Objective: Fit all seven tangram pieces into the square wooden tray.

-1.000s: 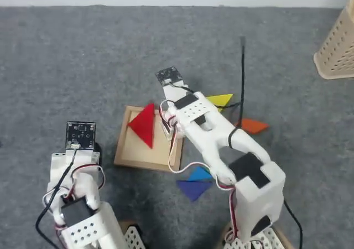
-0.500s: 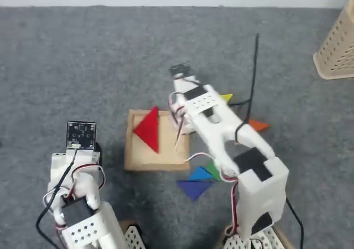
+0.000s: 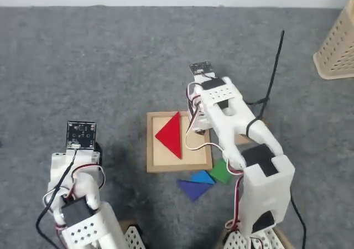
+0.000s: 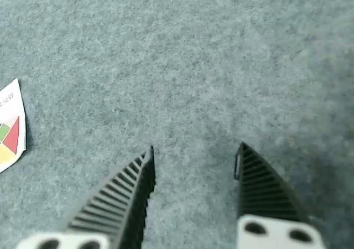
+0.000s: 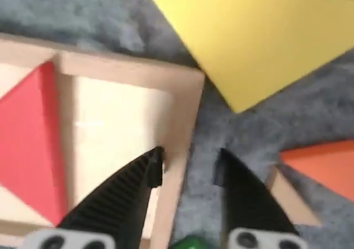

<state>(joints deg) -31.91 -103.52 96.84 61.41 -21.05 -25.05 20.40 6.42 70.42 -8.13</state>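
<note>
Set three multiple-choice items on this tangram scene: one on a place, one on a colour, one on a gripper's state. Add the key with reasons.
1. Where is the right gripper?
A. at the tray rim
B. far from the tray
C. over the tray's middle

2. What colour is the tangram shape lying in the tray?
A. yellow
B. red
C. blue

3. How is the left gripper?
A. shut on a triangle
B. shut on nothing
C. open

Key: 1 A, it straddles the tray's wall; 2 B, a red triangle lies inside; 3 C, its jaws stand apart over bare carpet.
</note>
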